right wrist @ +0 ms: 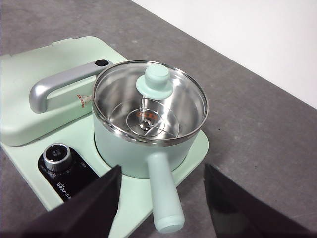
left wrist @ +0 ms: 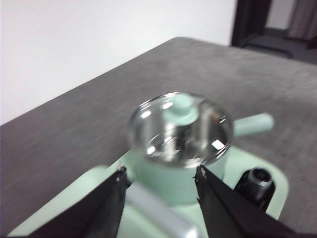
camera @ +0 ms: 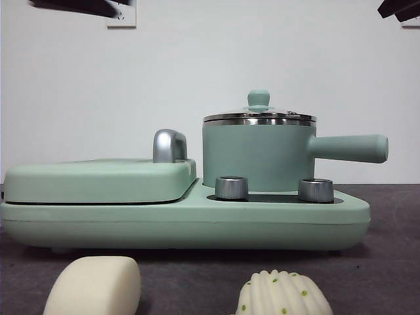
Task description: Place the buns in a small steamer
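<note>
The small steamer (camera: 259,154) is a mint-green pot with a steel rim, a side handle and a glass lid with a green knob (camera: 258,100). It stands on the right half of a mint-green cooker base (camera: 184,226). The smooth bun (camera: 95,285) and the ribbed bun with green dots (camera: 283,294) lie on the table in front of the base. My left gripper (left wrist: 161,178) is open and empty, up to the left of the steamer (left wrist: 181,134). My right gripper (right wrist: 162,169) is open and empty above the steamer (right wrist: 148,114), over its handle.
A flat mint-green griddle cover (camera: 98,180) with a steel handle (camera: 169,146) fills the base's left half. Two steel knobs (camera: 231,188) (camera: 315,189) stand in front of the pot. Black arm tips show at both top corners (camera: 79,6) (camera: 400,8).
</note>
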Robot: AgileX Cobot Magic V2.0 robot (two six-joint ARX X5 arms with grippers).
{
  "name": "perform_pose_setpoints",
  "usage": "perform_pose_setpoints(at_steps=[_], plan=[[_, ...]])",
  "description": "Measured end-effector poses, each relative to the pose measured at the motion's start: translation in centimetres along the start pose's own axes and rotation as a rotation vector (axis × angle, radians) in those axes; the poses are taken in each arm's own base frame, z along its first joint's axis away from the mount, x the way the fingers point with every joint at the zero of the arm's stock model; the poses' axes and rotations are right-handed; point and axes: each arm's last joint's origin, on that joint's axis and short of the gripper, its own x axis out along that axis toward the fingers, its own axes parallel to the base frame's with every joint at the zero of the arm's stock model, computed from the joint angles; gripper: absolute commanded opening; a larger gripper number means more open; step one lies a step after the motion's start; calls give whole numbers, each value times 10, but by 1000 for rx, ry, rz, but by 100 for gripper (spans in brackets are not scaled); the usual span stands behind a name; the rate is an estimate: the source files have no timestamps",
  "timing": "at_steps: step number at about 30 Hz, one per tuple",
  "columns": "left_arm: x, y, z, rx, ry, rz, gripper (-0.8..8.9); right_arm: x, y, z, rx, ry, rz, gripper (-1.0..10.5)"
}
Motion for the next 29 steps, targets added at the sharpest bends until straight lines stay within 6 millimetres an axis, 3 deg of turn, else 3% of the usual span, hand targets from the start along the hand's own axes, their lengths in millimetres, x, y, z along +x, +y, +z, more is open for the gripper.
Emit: perform_pose_setpoints(at_steps=[10,18,24,29], plan=[[87,-6,-7,25,-72,-54,262,0,0,0,29,0,0,264],[155,-3,7,25,-61,-112,279,0,0,0,29,0,0,264],[195,-7,10,29,-56,-149,279,0,0,0,29,0,0,264],[213,-8,-10,10,8,-162,279,0,0,0,29,0,0,265]])
